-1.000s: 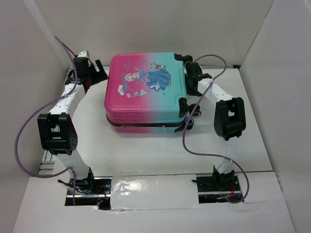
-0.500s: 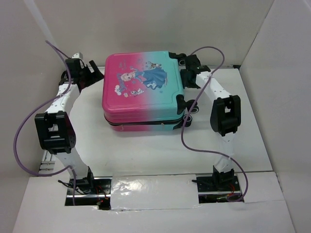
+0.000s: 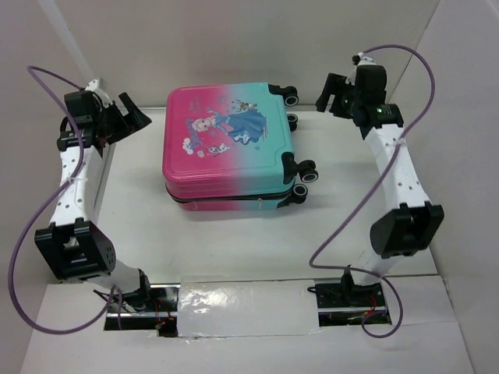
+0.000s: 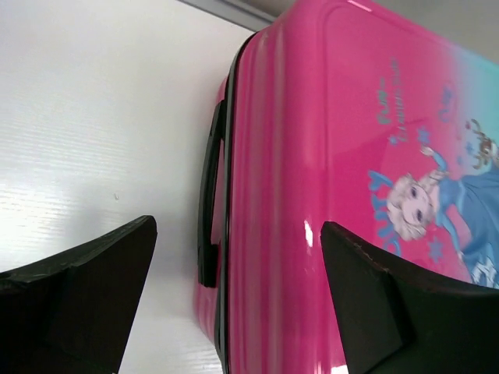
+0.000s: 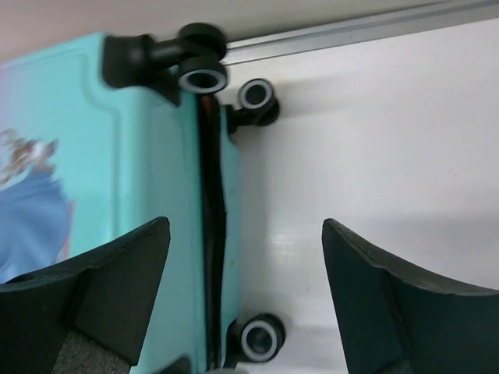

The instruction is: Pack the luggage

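The luggage [image 3: 228, 148] lies flat on the table [image 3: 234, 241] near the back wall, handle [image 4: 209, 202] on its left side and wheels [image 3: 308, 173] on its right, with the left gripper [image 3: 134, 111] apart to its left and the right gripper [image 3: 326, 95] apart beyond its back-right corner.

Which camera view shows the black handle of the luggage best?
The left wrist view: the handle runs in full along the pink side of the luggage. From the top external view it is out of sight; the right wrist view shows only the teal, wheeled end.
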### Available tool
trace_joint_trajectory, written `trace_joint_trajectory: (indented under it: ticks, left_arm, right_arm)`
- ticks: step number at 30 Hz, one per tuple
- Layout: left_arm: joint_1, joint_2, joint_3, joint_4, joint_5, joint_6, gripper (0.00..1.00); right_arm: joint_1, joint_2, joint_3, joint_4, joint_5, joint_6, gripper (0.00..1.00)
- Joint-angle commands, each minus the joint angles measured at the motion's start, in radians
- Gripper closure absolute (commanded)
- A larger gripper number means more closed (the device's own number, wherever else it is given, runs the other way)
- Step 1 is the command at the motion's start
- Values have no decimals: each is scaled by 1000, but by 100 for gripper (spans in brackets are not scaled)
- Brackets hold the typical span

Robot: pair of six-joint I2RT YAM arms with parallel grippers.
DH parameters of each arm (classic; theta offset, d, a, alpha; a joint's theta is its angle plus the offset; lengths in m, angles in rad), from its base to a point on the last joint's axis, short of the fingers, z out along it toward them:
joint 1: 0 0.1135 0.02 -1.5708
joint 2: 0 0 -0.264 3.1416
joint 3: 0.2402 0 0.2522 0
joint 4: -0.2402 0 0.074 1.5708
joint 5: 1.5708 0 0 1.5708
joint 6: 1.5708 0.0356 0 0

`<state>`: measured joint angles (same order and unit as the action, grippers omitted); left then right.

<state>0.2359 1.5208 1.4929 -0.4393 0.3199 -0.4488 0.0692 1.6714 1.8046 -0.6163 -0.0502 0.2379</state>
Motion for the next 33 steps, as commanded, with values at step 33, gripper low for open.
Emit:
trace_joint_trajectory:
  ticks: [33]
  left_arm:
    - [-84, -648, -721, 17, 239, -48, 3]
  right_arm:
    - [1167, -667, -829, 78, 485, 343, 33]
